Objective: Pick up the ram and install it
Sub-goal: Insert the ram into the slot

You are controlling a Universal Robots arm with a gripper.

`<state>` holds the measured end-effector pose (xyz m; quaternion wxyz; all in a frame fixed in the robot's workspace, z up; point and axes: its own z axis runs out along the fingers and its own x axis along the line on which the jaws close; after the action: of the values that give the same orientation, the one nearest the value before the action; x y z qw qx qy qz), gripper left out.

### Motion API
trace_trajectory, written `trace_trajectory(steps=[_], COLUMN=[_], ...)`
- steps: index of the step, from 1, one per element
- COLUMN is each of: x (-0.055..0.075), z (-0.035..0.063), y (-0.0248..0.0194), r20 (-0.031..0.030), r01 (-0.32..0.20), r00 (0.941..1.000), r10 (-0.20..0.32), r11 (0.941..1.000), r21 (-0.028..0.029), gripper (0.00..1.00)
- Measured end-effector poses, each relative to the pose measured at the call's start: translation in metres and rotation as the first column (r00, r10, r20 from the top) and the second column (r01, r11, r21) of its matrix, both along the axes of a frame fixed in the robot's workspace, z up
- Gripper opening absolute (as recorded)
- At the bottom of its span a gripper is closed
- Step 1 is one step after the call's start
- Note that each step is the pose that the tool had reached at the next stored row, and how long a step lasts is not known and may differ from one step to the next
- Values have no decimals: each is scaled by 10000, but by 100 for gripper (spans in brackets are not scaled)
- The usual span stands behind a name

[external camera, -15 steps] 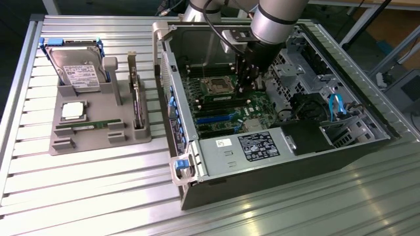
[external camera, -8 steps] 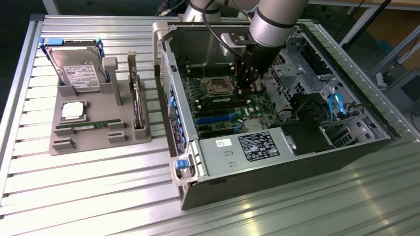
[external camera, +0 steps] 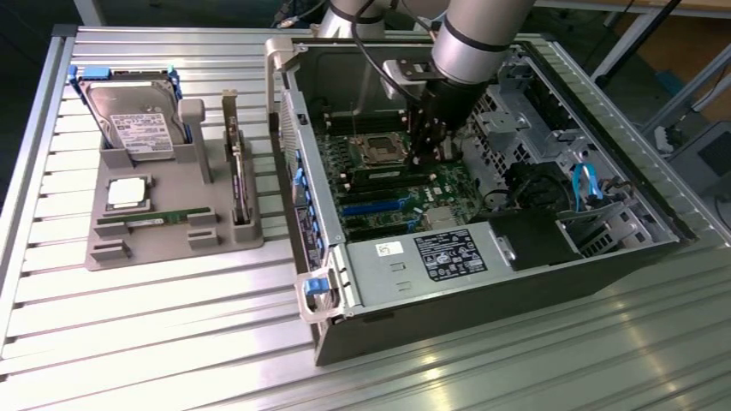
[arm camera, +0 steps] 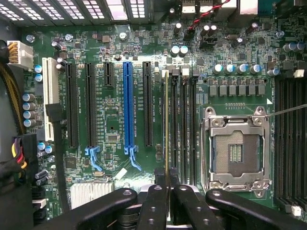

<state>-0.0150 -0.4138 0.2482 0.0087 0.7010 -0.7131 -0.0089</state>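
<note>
Holding ram, gripper inside computer case

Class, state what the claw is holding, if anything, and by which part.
The ram, seen edge-on, its two flat faces pinched in the claw.

Ram: thin green stick, seen edge-on, pale top edge. Stands on edge, parallel to black memory slots, at their outer side. One end pinched in gripper. Possibly in slot already; seating unclear.
Second ram: green, dark chips, lying lengthwise in grey holder, outside case.
</note>
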Motion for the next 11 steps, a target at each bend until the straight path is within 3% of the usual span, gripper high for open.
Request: trace_trajectory(steps=[11], x=[0], z=[-46], y=[10], r20=[-1], r01=[1], r00=[10000], r10=[-1], r11=[10000], r21=[-1], gripper=[12])
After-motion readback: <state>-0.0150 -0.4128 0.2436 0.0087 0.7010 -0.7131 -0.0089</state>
